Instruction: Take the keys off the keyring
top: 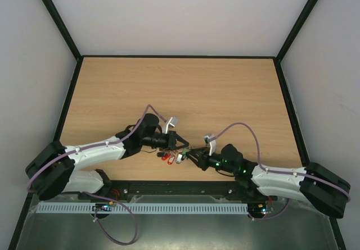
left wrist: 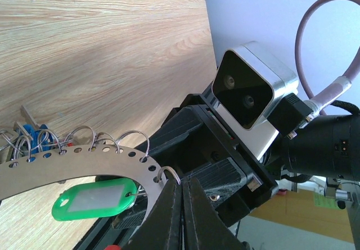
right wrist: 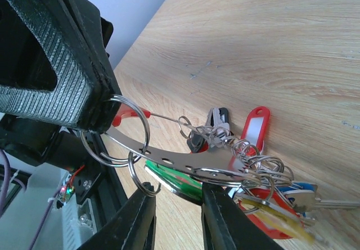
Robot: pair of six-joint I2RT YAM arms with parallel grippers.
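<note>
The keyring is a flat perforated silvery band (right wrist: pixel 180 163) with a thin wire and a red sleeve (right wrist: pixel 128 114). Several small split rings hang from it, carrying the keys (right wrist: pixel 264 194) with red, green, blue and yellow tags. The bunch lies at the table's near middle (top: pixel 169 156). My left gripper (left wrist: pixel 183 182) is shut on a split ring (left wrist: pixel 169 173) at the end of the band (left wrist: pixel 84 163), next to a green tag (left wrist: pixel 93 198). My right gripper (right wrist: pixel 179 192) is open just under the band, with its right finger against the green tag (right wrist: pixel 169 180). The two grippers meet tip to tip (top: pixel 185 148).
The right arm's wrist camera (left wrist: pixel 253 87) and black gripper body (left wrist: pixel 219 149) sit close in front of my left gripper. The left gripper's black finger (right wrist: pixel 56 64) fills the upper left of the right wrist view. A black rail (top: pixel 180 187) runs along the near table edge.
</note>
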